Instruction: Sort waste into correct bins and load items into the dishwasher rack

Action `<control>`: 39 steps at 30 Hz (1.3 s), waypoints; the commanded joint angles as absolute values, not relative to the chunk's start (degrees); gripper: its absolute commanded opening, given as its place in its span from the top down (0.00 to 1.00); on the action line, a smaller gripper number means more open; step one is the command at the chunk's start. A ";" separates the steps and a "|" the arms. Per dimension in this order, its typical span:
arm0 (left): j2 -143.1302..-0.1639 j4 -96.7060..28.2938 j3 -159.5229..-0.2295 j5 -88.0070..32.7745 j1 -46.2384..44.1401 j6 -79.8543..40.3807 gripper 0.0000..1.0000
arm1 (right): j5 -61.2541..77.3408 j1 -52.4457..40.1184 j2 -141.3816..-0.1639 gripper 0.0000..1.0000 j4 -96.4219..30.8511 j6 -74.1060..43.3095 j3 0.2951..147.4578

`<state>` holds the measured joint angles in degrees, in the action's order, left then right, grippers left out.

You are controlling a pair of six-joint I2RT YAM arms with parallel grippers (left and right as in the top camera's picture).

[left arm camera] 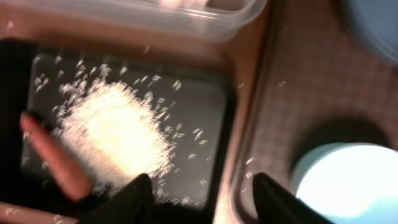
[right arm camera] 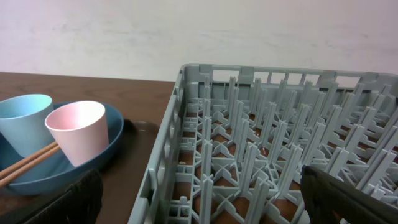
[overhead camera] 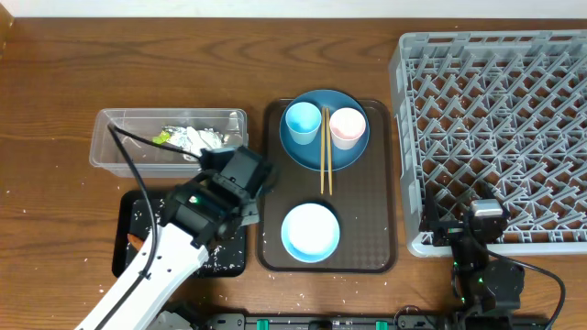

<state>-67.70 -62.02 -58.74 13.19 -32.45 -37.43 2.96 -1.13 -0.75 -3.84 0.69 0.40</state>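
My left gripper (overhead camera: 240,176) hangs open and empty over the right edge of the black tray (left arm camera: 193,106). In that tray lie a heap of white rice (left arm camera: 118,137) and a blurred orange carrot (left arm camera: 53,162). The clear tub (overhead camera: 170,137) behind it holds crumpled silver foil (overhead camera: 197,137) and a yellow-green wrapper (overhead camera: 163,137). A blue plate (overhead camera: 353,151) carries a light-blue cup (overhead camera: 302,124), a pink cup (overhead camera: 348,126) and chopsticks (overhead camera: 325,151). The pale bowl (overhead camera: 310,231) stands nearer. My right gripper (overhead camera: 481,215) is open over the grey rack's (overhead camera: 495,110) front left corner.
A brown textured serving tray (overhead camera: 367,229) holds the plate and the bowl, between the black tray and the rack. Loose rice grains dot the table around the black tray. The left arm's cable crosses the tub.
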 commanded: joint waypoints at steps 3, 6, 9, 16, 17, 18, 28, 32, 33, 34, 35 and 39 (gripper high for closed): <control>-67.85 -61.91 -59.48 14.13 -32.05 -36.42 0.43 | 3.01 -0.93 -0.82 0.01 -4.05 0.93 0.32; -68.34 -58.08 -59.46 15.20 -32.05 -36.42 0.42 | 3.01 -0.93 -0.82 0.01 -4.05 0.93 0.32; -68.53 -53.98 -59.48 13.13 -32.05 -36.40 0.42 | 3.01 -0.93 -0.82 0.01 -4.05 0.93 0.32; -67.79 -51.53 -59.51 11.55 -30.28 -30.46 0.42 | 3.44 -0.95 -0.93 0.01 -4.12 -1.96 0.32; -67.24 -51.72 -59.51 10.48 -28.88 -28.84 0.43 | 3.95 -0.97 -1.30 0.01 -4.10 -6.42 0.32; -66.39 -51.96 -59.51 8.95 -26.92 -27.55 0.43 | 4.64 -1.08 -1.87 0.01 -4.10 -11.57 0.32; -56.18 -56.93 -59.53 -0.47 -3.66 -24.91 0.30 | 13.04 -1.48 -10.70 0.01 -11.92 -23.16 6.96; -55.24 -56.93 -59.53 -0.47 -1.56 -24.91 0.17 | 12.25 -1.48 -16.60 0.01 -23.59 -23.09 20.32; -55.33 -56.93 -59.53 -0.49 -1.56 -24.93 0.16 | 12.25 -1.48 -18.70 0.01 -26.52 -23.09 24.49; -55.42 -56.93 -59.53 -0.51 -1.56 -24.91 0.15 | 12.25 -1.48 -20.73 0.01 -29.04 -23.09 28.21; -55.61 -56.93 -59.53 -0.51 -1.56 -24.91 0.14 | 12.27 -1.48 -23.75 0.01 -32.69 -23.09 33.36; -56.12 -56.93 -59.53 -0.47 -1.56 -24.91 0.11 | 13.41 -1.78 -34.89 0.01 -46.76 -23.14 49.80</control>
